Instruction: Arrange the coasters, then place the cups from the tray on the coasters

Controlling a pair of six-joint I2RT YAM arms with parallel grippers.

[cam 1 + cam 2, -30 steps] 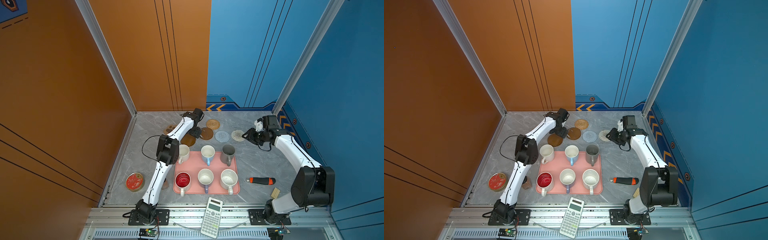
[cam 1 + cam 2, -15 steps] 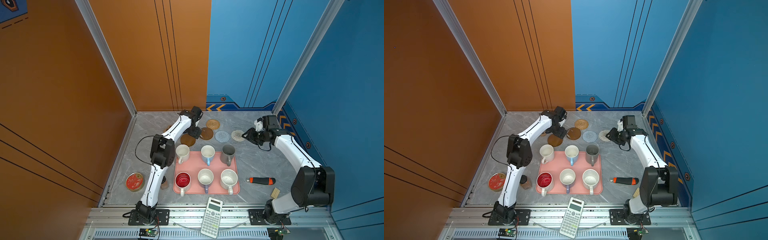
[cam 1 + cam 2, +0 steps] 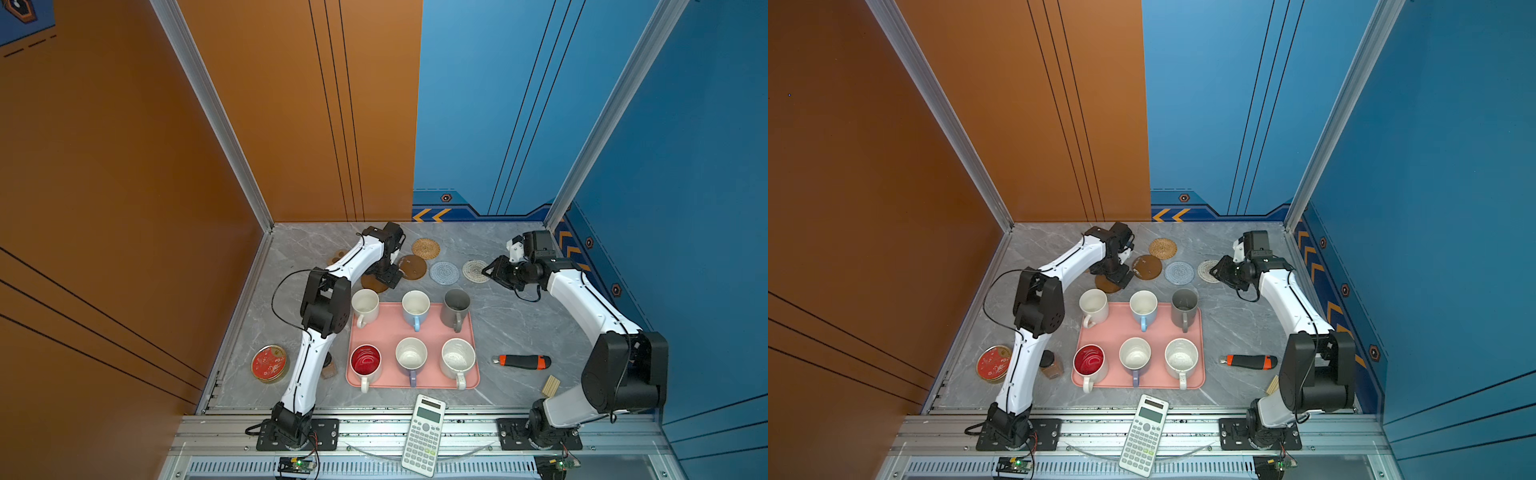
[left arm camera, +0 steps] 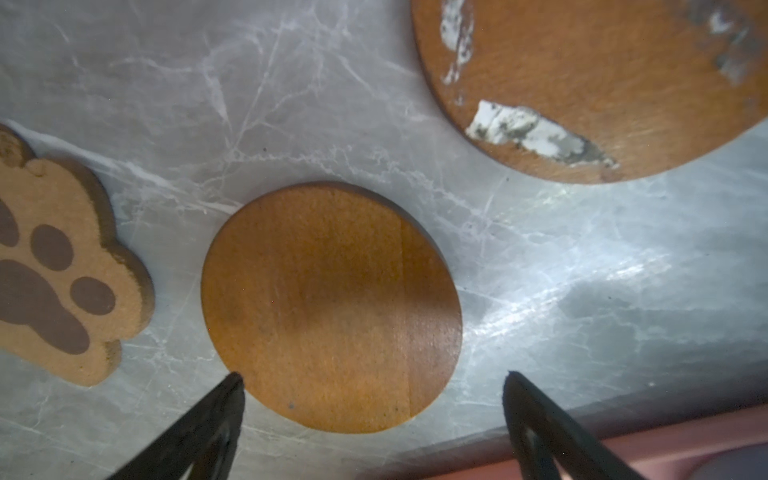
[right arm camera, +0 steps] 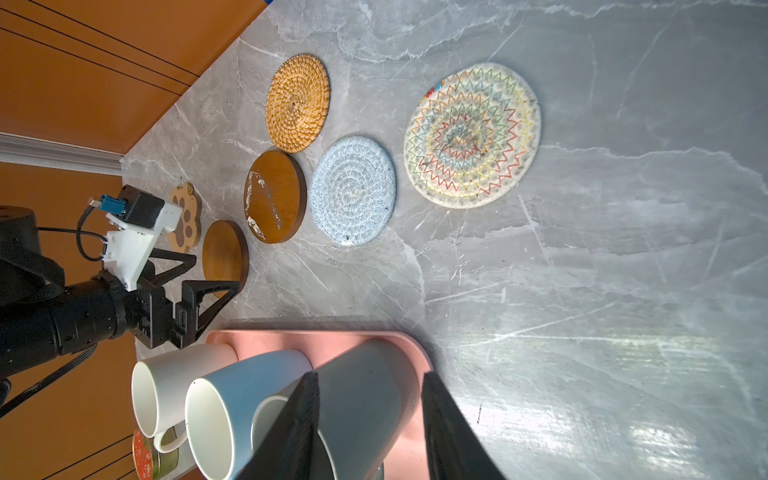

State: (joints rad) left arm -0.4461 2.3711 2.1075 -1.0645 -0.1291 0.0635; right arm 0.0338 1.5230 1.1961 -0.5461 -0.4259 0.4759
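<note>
My left gripper (image 4: 374,376) (image 3: 384,277) hangs open just over the plain brown disc coaster (image 4: 328,307), gripping nothing. The paw coaster (image 4: 54,266) and the white-marked brown disc (image 3: 412,267) flank it. Rattan (image 3: 426,248), grey-blue (image 3: 444,273) and whitish woven (image 3: 473,271) coasters lie further right. My right gripper (image 5: 370,376) (image 3: 488,272) stands open and empty beside the whitish coaster. On the pink tray (image 3: 432,332) stand the white (image 3: 365,303), light blue (image 3: 415,305), grey (image 3: 456,305), red-inside (image 3: 365,361), lavender (image 3: 411,355) and speckled (image 3: 458,357) cups.
A red tin (image 3: 269,363) and a small brown jar (image 3: 1051,365) sit left of the tray by the left arm. An orange-and-black knife (image 3: 521,362) and a wooden block (image 3: 550,386) lie to its right. A calculator (image 3: 424,434) rests on the front rail.
The left arm's elbow has shifted a little, and its gripper has settled over the plain brown disc with its jaws slightly wider. The right arm has not moved.
</note>
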